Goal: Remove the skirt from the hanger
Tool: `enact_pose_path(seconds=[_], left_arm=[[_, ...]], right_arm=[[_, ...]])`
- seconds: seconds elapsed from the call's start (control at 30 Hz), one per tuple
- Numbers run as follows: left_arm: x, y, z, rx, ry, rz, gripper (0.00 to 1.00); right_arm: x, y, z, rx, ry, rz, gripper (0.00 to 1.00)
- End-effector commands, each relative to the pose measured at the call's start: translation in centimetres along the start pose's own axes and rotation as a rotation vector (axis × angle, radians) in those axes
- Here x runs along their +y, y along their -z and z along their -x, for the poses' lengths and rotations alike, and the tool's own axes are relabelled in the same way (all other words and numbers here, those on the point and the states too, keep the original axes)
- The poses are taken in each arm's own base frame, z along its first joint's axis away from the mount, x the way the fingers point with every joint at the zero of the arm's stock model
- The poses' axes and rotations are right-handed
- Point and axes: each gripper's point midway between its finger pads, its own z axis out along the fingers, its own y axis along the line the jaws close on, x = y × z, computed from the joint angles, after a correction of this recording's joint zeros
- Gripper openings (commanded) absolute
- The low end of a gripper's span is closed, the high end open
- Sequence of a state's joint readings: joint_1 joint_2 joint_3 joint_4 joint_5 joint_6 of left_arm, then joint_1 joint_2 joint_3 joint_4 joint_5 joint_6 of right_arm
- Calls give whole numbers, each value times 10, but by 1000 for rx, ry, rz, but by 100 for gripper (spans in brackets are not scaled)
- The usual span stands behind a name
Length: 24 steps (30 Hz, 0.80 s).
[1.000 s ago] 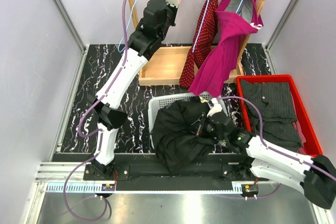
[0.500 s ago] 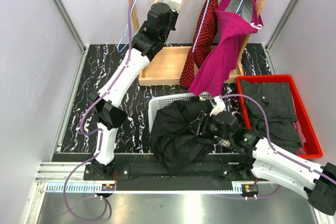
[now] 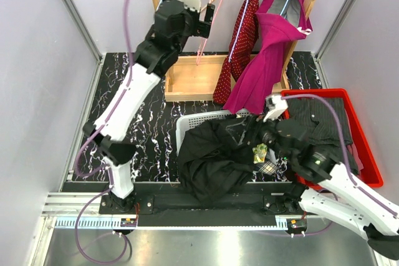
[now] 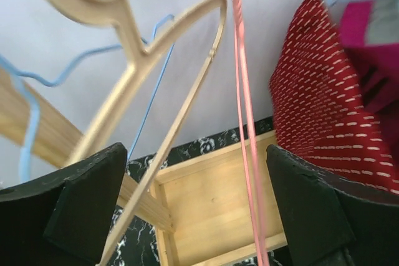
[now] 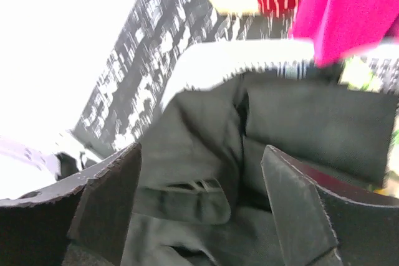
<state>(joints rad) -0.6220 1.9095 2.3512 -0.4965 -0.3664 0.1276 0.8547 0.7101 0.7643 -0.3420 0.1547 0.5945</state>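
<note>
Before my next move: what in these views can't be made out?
- Top external: tips of the right pincer, black against the black skirt.
- Right wrist: blurred; yellow-green item beside the white basket unidentifiable.
- Left wrist: hooks of the wooden hanger and pink hanger, cut by the top edge.
- Top external: basket contents, covered by the skirt.

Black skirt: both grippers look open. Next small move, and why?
Probably lift the right gripper straight up off the black skirt. Its jaws stand open, holding nothing, and the skirt lies heaped over the white basket; the left gripper is open too, by a bare wooden hanger.
</note>
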Motion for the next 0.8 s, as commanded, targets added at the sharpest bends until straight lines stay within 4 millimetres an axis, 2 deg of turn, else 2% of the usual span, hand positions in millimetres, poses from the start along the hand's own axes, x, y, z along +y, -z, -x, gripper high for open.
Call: enact_pose_path(seconds=[0.0, 0.07, 0.1, 0.17, 0.23, 0.33, 0.4, 0.43, 0.63, 0.73, 0.77], left_arm=[[-14, 74, 91, -212, 105, -109, 99], [-39, 85, 100, -231, 113, -186, 99], [-50, 86, 100, -231, 119, -219, 99], [-85, 81, 94, -229, 102, -319, 99], [-109, 66, 88, -234, 69, -356, 99], [-128, 47, 82, -240, 54, -366, 99], [-132, 39, 80, -255, 50, -363, 99], [-137, 33, 69, -238, 37, -370, 99], [-148, 5, 33, -176, 27, -352, 99], [-134, -13, 19, -138, 63, -312, 97], [-125, -19, 15, -127, 72, -296, 92]], right_arm=[[8, 31, 51, -121, 85, -35, 88], [4, 36, 59, -147, 103, -60, 94], [2, 38, 61, -151, 117, -73, 99], [0, 40, 63, -158, 121, -80, 99], [1, 41, 62, -165, 111, -70, 99], [4, 46, 61, -174, 88, -40, 98], [2, 49, 58, -175, 84, -36, 97], [2, 53, 59, -187, 78, -27, 96], [-1, 57, 56, -187, 76, -27, 95], [1, 59, 59, -191, 80, -25, 93], [2, 60, 60, -193, 79, -23, 91]])
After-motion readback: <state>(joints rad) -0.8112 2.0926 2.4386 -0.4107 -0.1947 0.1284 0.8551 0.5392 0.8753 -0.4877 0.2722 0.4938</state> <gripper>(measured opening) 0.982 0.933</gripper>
